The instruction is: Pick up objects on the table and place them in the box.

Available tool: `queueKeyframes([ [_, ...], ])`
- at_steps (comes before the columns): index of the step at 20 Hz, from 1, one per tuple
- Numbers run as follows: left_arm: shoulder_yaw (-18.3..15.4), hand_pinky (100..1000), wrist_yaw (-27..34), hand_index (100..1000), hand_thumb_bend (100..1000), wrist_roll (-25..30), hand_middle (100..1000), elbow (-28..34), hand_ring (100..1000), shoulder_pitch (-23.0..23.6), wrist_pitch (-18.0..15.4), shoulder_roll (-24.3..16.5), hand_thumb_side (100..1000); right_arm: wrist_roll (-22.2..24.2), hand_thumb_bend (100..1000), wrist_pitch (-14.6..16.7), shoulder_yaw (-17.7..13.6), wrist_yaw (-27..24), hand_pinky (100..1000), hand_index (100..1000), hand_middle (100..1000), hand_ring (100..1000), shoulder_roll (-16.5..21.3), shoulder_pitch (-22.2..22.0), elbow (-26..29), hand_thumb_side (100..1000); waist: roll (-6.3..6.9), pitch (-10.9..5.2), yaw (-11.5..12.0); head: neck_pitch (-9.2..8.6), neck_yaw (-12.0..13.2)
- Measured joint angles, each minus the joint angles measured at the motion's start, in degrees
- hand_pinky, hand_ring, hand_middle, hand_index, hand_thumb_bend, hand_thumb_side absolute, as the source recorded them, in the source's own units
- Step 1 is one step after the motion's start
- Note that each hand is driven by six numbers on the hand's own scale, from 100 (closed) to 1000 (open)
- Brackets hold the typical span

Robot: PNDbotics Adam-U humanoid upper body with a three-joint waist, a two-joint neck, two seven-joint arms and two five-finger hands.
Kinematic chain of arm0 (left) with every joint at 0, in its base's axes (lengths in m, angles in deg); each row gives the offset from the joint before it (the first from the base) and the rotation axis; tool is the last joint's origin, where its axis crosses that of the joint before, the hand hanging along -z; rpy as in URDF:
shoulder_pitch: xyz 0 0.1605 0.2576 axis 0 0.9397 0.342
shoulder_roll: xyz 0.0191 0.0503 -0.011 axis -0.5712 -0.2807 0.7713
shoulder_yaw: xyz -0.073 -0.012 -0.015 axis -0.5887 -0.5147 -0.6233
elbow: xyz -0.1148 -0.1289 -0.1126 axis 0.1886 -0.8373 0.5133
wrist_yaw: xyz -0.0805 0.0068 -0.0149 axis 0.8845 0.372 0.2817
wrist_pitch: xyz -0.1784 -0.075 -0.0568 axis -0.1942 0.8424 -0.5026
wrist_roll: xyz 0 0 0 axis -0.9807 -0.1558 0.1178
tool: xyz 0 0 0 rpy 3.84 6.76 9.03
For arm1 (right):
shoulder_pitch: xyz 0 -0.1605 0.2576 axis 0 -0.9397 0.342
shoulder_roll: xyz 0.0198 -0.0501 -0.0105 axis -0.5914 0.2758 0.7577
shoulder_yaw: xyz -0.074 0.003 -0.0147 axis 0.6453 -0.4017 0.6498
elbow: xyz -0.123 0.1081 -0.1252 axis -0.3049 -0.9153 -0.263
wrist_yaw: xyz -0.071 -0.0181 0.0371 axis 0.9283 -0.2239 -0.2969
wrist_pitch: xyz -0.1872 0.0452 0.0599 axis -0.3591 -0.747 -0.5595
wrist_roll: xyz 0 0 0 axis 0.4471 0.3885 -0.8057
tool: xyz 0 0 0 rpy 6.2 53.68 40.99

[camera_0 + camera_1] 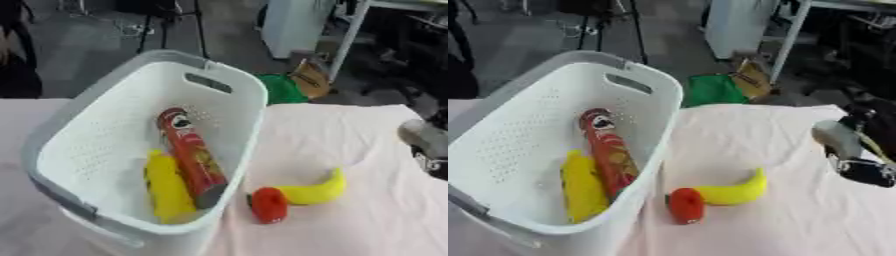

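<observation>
A white perforated basket [232,107] stands on the left of the table. Inside it lie a red chips can [191,155] and, beside it, a long yellow object [168,189]. Just right of the basket, a yellow banana [735,191] lies on the cloth with a small red object [686,205] touching its left end. My right hand [861,169] comes in at the right edge, above the table and well to the right of the banana; only silver and black parts of it show. My left hand appears in neither view.
The table is covered by a pale pink cloth [350,130]. Beyond its far edge are a green bag [282,89], a brown object [311,80] and the legs of a white frame [350,37] on a grey floor.
</observation>
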Motion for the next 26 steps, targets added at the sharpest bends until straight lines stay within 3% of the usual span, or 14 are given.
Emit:
queueKeyframes([
  [6, 0.2, 596, 0.0, 667, 100, 0.2, 604, 0.0, 466, 0.1, -0.1, 0.0, 963, -0.1, 100, -0.1, 0.3, -2.1, 965, 645, 560, 923, 1.7, 3.3, 2.5, 469, -0.27, -0.21, 0.9, 0.0, 0.0],
  [16, 1.1, 593, 0.3, 667, 100, 1.4, 602, 0.0, 466, -0.5, -0.3, 0.0, 962, -0.2, 100, 0.4, 1.7, -5.0, 963, 636, 547, 921, 2.9, 11.6, 6.0, 463, -1.93, -0.46, 5.2, -0.02, -1.0],
  [17, 1.1, 593, 0.4, 667, 100, 1.5, 602, 0.0, 466, -0.7, -0.3, 0.0, 962, -0.1, 100, 0.6, 2.0, -5.2, 963, 634, 546, 921, 2.9, 12.6, 6.3, 609, -2.09, -0.5, 5.8, -0.03, -1.0],
  [18, 1.2, 593, 0.5, 666, 100, 1.7, 602, 0.0, 466, -0.8, -0.3, 0.0, 962, 0.0, 100, 0.8, 2.2, -5.4, 963, 634, 544, 921, 2.9, 13.6, 6.6, 466, -2.31, -0.54, 6.4, -0.04, -1.1],
  [26, 1.7, 592, 0.7, 667, 100, 2.5, 602, 0.0, 465, -2.2, -0.4, 0.1, 962, 1.0, 100, 2.1, 4.0, -6.9, 961, 625, 531, 919, 2.5, 19.3, 7.8, 469, -3.65, -0.55, 11.3, -0.13, -2.0],
])
